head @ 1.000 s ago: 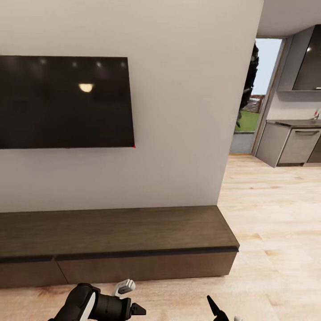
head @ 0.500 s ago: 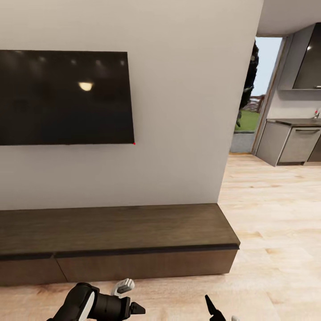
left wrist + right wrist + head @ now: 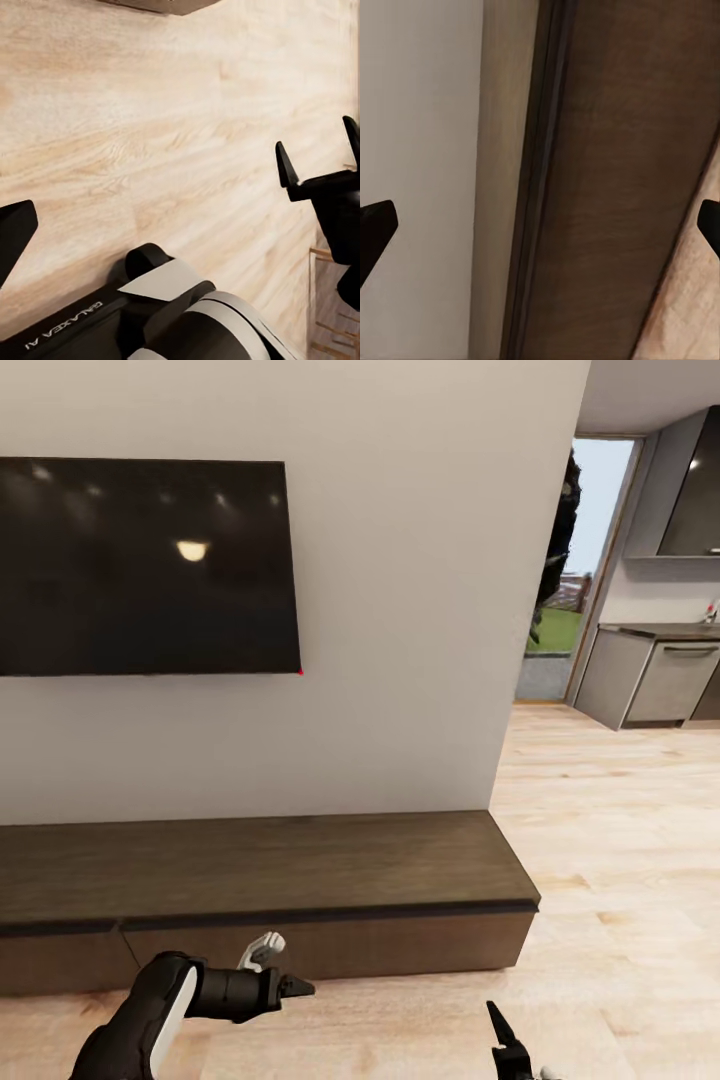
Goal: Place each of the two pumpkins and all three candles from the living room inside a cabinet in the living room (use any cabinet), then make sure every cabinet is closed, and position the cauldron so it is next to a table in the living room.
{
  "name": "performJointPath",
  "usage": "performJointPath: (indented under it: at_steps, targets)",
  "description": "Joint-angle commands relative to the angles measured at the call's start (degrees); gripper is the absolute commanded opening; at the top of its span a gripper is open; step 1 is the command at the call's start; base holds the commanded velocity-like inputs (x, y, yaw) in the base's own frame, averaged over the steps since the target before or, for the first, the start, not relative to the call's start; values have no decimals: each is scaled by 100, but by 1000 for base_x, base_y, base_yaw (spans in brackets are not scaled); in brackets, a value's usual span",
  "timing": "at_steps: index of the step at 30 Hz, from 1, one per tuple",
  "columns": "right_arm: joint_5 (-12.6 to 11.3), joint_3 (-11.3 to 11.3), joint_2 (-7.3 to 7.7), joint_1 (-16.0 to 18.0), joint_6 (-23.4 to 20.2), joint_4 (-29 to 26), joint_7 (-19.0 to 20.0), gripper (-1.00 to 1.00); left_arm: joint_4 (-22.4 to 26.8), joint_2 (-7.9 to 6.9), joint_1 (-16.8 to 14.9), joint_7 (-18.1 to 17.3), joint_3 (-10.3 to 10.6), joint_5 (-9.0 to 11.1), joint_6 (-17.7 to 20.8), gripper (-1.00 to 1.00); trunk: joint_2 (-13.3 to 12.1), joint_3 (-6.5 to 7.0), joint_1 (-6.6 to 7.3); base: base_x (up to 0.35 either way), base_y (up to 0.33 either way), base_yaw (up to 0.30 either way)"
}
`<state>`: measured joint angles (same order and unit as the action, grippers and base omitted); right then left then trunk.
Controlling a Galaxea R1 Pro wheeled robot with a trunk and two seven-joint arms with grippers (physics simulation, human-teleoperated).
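Television (image 3: 145, 565): one, dark, on the grey wall at 10 o'clock of the head view.
Cabinet (image 3: 260, 865): one, low and dark brown, against the wall beneath the television; its long axis runs from 9 to 3 o'clock. Both fronts look closed, with a seam between them near the left side.
Left gripper (image 3: 285, 970): at 7 o'clock, just in front of the cabinet's lower front and pointing toward 3 o'clock; released, its fingers apart with nothing between them.
Key relation: the cabinet front lies toward 12 o'clock of the left gripper; this arm is the nearer one, so I judge it the likelier to open a front.
Right gripper (image 3: 515, 1050): at 5 o'clock, low over the floor (image 3: 620, 840), farther from the cabinet; in its wrist view the fingertips sit wide apart, empty, facing the cabinet's front and top edge.
Kitchen units (image 3: 660, 680): grey, at 2 o'clock, beyond the doorway.
Counts: one cabinet, two grippers, both empty.
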<state>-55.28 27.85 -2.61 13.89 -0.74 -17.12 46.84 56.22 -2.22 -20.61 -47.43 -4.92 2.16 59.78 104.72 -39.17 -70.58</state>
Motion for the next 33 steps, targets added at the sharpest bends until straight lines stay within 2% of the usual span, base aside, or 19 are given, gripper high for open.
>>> performJointPath:
  at_steps: [1,5,10,21,25,30,33]
  targets:
    - [-21,2,-9,13,0,-4,5,100,-47,-2,-20,-8,-52,3,-3,100,42,-19,-23,0,0,0]
    - [10,-10,-57,146,21,-12,5,100,-136,-6,-51,-47,-270,4,-9,100,202,-90,-110,0,0,0]
    - [-38,-3,-59,224,16,-11,49,100,-165,-12,-58,-263,-360,4,-17,100,403,-180,-220,0,0,0]
    - [-141,10,-125,332,3,-40,300,100,-279,13,-57,-422,-379,-5,-26,100,844,-378,-462,0,0,0]
    - [-194,10,-155,517,15,-48,339,100,-301,18,-58,-431,-385,8,-33,100,844,-378,-462,0,0,0]
    - [-202,4,-183,563,14,-54,320,100,-304,5,-58,-437,-393,33,-36,100,844,-378,-462,0,0,0]
    - [-202,6,-182,572,13,-55,312,100,-304,10,-57,-440,-395,43,-36,100,964,-431,-528,0,0,0]
